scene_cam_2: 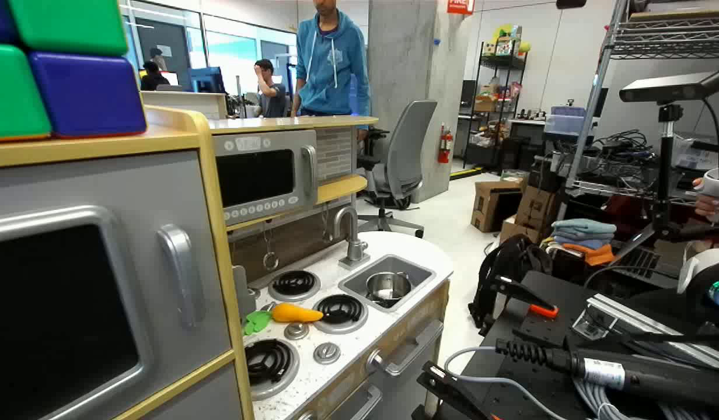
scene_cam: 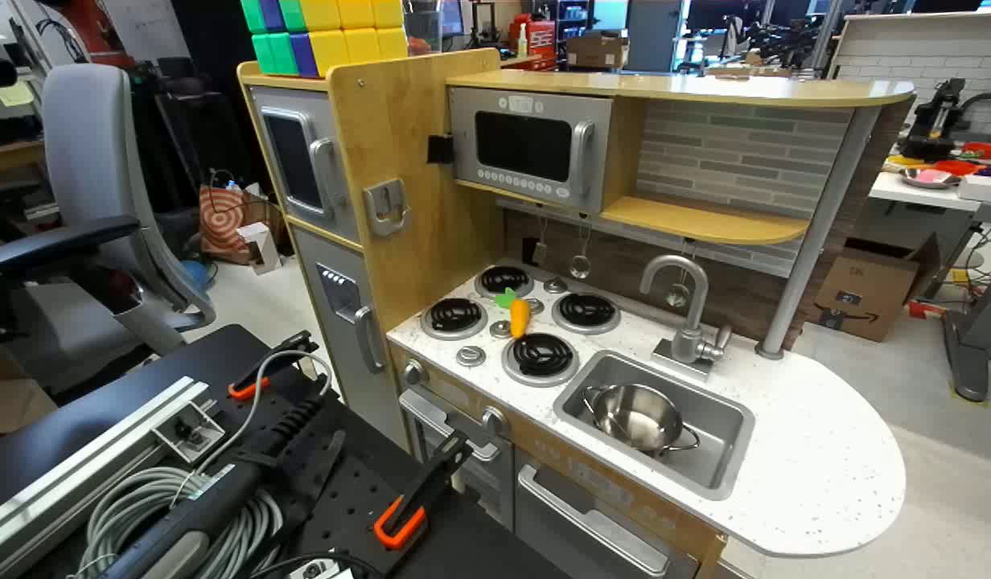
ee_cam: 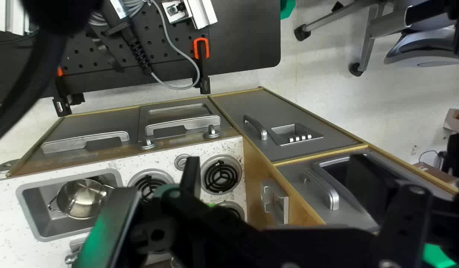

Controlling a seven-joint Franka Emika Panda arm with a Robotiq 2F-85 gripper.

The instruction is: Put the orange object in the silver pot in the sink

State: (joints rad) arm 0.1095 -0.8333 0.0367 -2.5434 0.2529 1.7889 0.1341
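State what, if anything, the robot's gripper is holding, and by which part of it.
Nothing: in the wrist view the gripper stands open and empty; the orange toy carrot lies loose among the stove burners in both exterior views.

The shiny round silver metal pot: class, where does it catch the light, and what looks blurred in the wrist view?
In an exterior view, the pot shows bright patches inside; in the wrist view, its inside gleams too, while the dark curved cable-like shape at upper left is blurred.

Toy carrot point(scene_cam: 520, 320) among burners point(scene_cam: 586, 310), pot point(scene_cam: 642, 418) in sink point(scene_cam: 711, 466).
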